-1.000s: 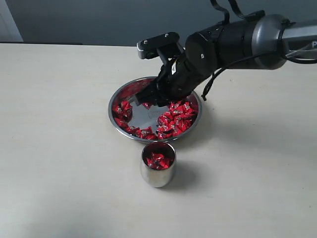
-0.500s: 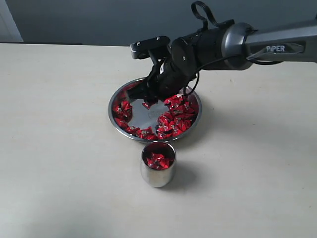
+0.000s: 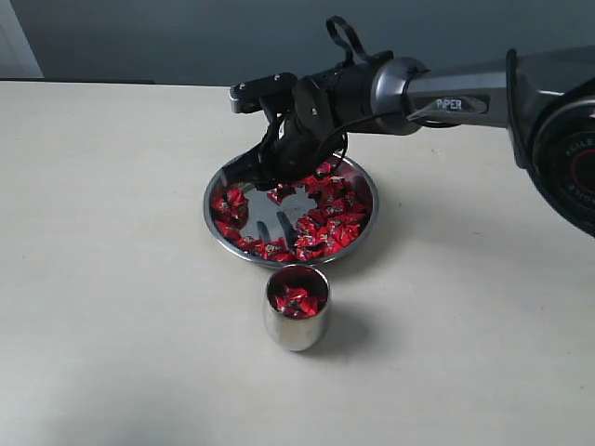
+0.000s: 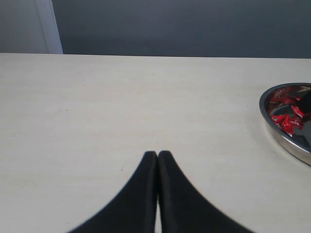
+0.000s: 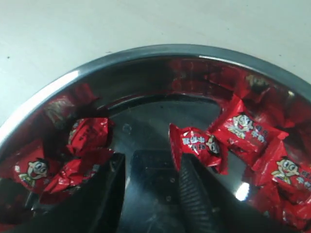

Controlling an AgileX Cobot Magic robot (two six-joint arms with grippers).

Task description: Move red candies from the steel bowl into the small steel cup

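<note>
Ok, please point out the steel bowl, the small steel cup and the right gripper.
steel bowl (image 3: 265, 221), exterior view, bare flat bottom.
small steel cup (image 3: 296, 333), exterior view, outer wall at the front.
right gripper (image 5: 150, 165), right wrist view, midway between its open fingertips.

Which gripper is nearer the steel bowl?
Right. The right gripper hangs open inside the steel bowl, over its bottom; the left gripper sits shut over the table, apart from the bowl.

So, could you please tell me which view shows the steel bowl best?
The exterior view: nearly all of the steel bowl shows. The left wrist view catches one edge; the right wrist view, a close-up of part of its inside.
</note>
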